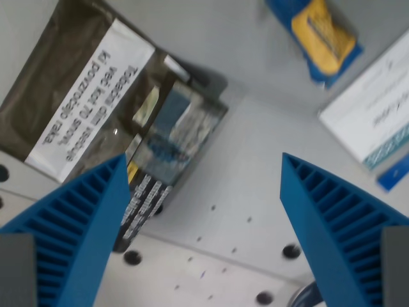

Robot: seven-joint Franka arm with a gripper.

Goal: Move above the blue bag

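The blue bag (321,37), with a yellow patch on it, lies at the top right of the wrist view, partly cut off by the top edge. My gripper (204,167) is open and empty; its two blue ribbed fingers (83,230) frame the lower part of the view. The bag is well beyond the fingertips, up and toward the wrist view's right. Between the fingers I see the grey surface and, near the left finger, part of the tobacco pouch and its dark printed packet.
A dark tobacco pouch (96,96) with a white warning label lies at the wrist view's left, partly behind the left finger. A white box with blue print (380,109) lies at the right edge. The grey plate (243,211) has bolt holes.
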